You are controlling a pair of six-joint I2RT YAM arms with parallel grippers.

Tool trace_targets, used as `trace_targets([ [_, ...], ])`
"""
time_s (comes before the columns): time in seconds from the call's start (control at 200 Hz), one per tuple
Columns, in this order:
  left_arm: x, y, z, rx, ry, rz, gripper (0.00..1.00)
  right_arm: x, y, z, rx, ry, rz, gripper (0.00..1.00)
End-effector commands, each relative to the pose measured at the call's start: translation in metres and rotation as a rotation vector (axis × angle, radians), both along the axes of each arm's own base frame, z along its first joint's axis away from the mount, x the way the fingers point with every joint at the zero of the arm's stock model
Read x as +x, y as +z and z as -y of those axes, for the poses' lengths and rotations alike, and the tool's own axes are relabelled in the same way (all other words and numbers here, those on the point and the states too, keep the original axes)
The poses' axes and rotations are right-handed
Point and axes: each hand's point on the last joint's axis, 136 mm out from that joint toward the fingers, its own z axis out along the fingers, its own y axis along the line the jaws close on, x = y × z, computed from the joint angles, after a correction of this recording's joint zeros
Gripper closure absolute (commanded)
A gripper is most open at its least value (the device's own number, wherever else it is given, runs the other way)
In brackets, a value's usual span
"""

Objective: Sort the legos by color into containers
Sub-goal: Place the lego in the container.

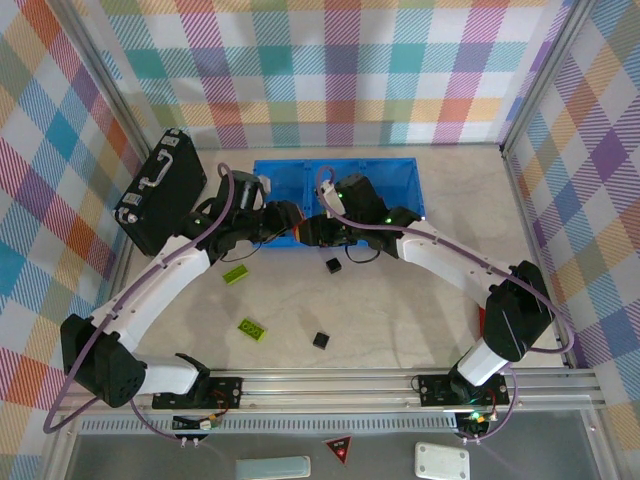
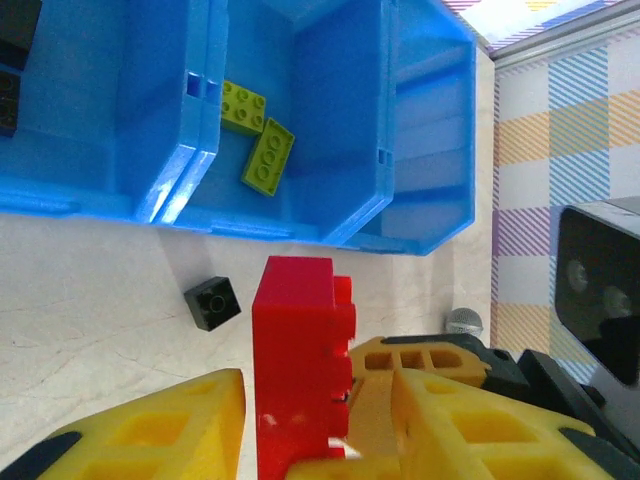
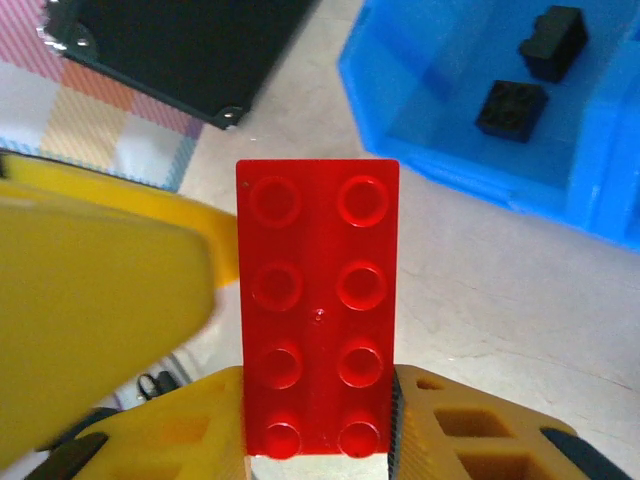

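Two end effectors meet in the top view over the blue tray's lower edge: the left end effector (image 1: 285,222) reaches in from the left of the frame and the right end effector (image 1: 320,230) from the right, with a red brick (image 1: 300,236) between their tips. The tray's right-hand compartment looks bare and lies up and to the right of the brick, on the right arm's side, so I judge that arm the nearer one for the drop. Loose lime bricks (image 1: 235,274) and loose black cubes (image 1: 333,265) lie lower on the worktop (image 1: 400,300), some of them close to the arms. In the left wrist view the red brick (image 2: 300,350) stands edge-on at lower centre, its long axis running up the frame toward the tray and its studs facing right. The left end effector's (image 2: 318,400) yellow fingers (image 2: 150,430) flank it closely, but I cannot tell whether they pinch it or merely stand beside it. Across the top, sorted lime bricks (image 2: 268,155) lie in the middle compartment, and the bare one is at upper right. In the right wrist view the red brick (image 3: 318,300) faces the camera studs-first, its long axis straight up the frame. The right end effector (image 3: 318,395) is clamped on the brick's lower end, pressing its long sides. Sorted black cubes (image 3: 512,108) sit in the compartment at upper right, and a black briefcase (image 3: 190,50) is at upper left. The brick probably has to travel past the black and lime compartments to reach the bare one.
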Motion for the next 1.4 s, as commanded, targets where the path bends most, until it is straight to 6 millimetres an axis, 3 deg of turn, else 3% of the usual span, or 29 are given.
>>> trace_targets([
  [0.0,-0.011,0.013,0.0,0.001,-0.027,0.023,0.56,0.008,-0.001,0.021,-0.088,-0.038,0.051,0.66],
  [0.265,-0.016,0.008,-0.006,0.04,-0.029,0.023,0.54,0.037,-0.028,0.085,-0.255,-0.142,0.034,0.66],
  [0.52,-0.021,0.008,-0.011,0.058,-0.034,0.03,0.53,0.073,-0.034,0.157,-0.397,-0.264,0.05,0.66],
  [0.725,-0.024,0.007,-0.013,0.06,-0.036,0.026,0.53,0.105,-0.044,0.195,-0.505,-0.329,0.051,0.66],
  [1.12,-0.029,0.006,-0.024,0.118,-0.029,0.025,0.52,0.17,-0.088,0.217,-0.698,-0.364,-0.012,0.67],
  [1.395,-0.035,0.001,-0.028,0.129,-0.023,0.015,0.52,0.188,-0.127,0.217,-0.696,-0.36,-0.089,0.67],
])
